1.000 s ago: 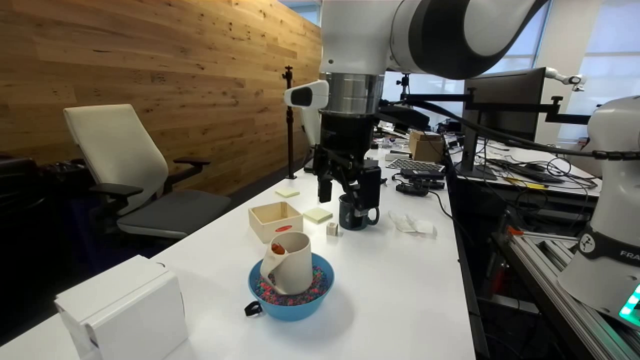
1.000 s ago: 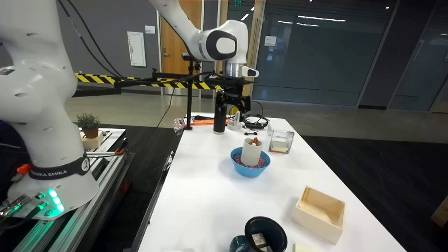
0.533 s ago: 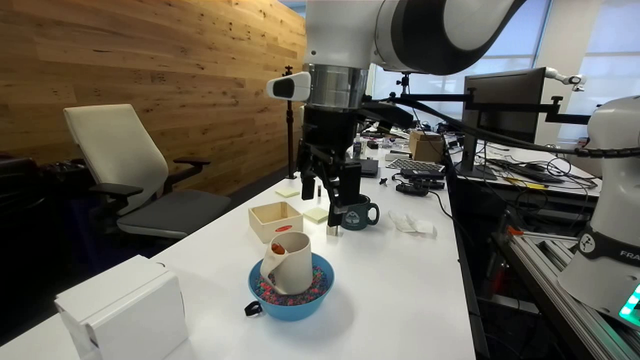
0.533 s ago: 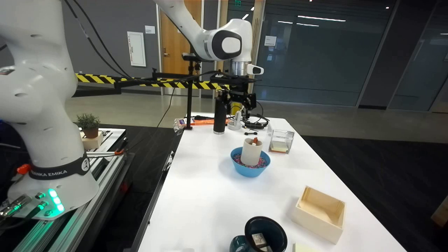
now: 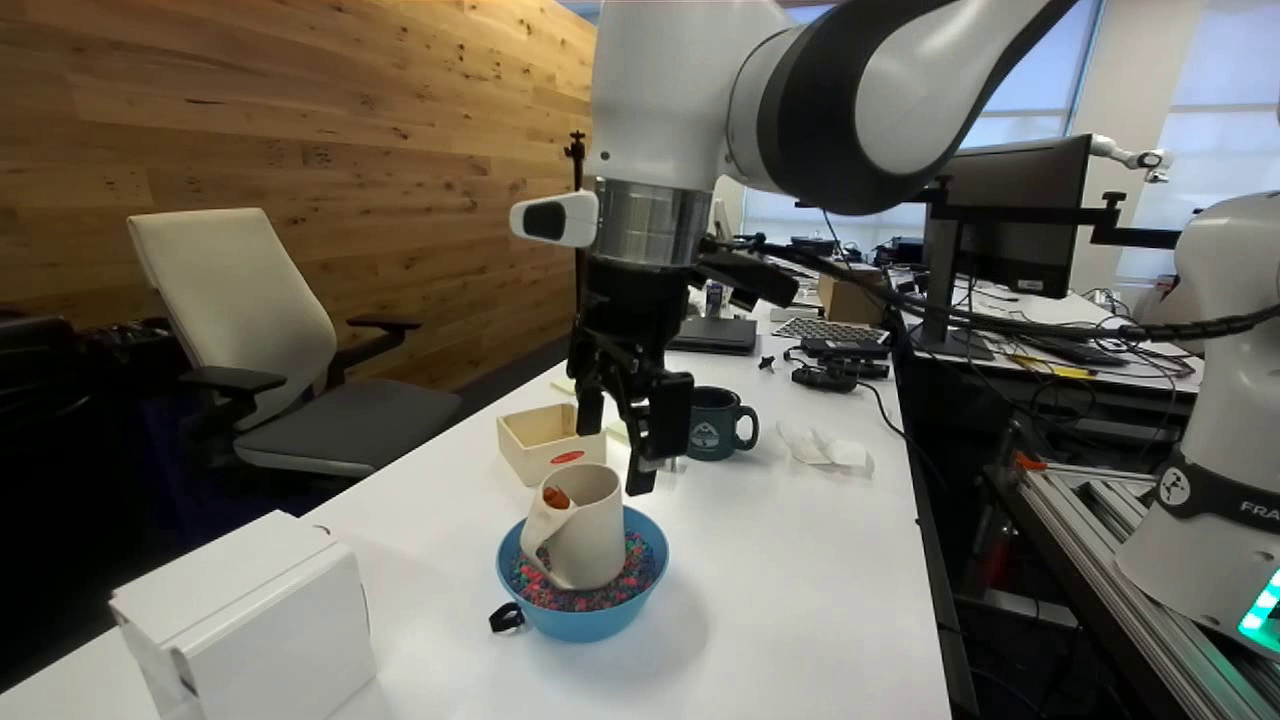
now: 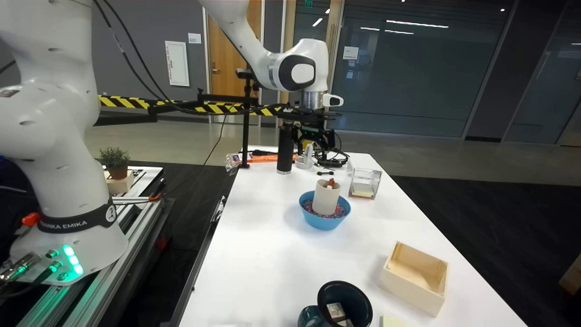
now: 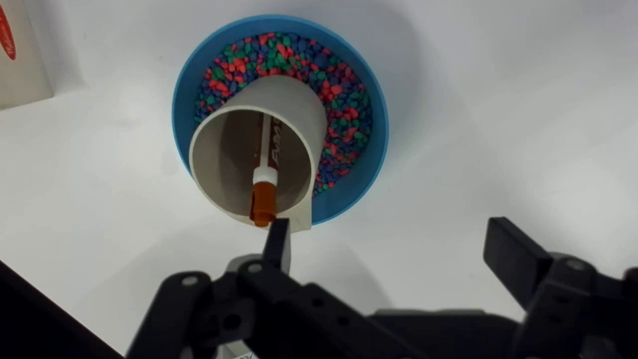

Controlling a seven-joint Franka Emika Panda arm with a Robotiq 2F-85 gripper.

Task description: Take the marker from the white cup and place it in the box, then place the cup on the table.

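Presently, in an exterior view, a pale-backed office chair (image 5: 250,330) stands at left beside a long white-topped table (image 5: 800,600). At near left on that surface sits a white rectangular box (image 5: 270,640). To its right and farther back rests the tan box (image 5: 560,468), open at the top and marked with a red oval. Nearer, and slightly right of the tan box, the white cup (image 5: 595,540) stands in a blue bowl (image 5: 590,627) of colored pebbles (image 7: 346,112). The marker (image 7: 265,174), lettering down its barrel, leans inside the cup, its orange-brown cap up at the rim, as the wrist view shows. Above the table, a robot's white arm (image 5: 660,110) extends from the right, its black gripper (image 5: 614,457) pointing downward with two fingers (image 7: 516,259) spread wide, apart from the cup in both exterior views. To the gripper's right, a dark green mug (image 5: 712,425) stands with its handle turned right, a crumpled tissue (image 5: 825,447) lying near it. Farther off are a keyboard (image 5: 830,330) and a monitor (image 5: 1020,175). At right rises the robot's white base (image 5: 1185,570), its lights glowing green.
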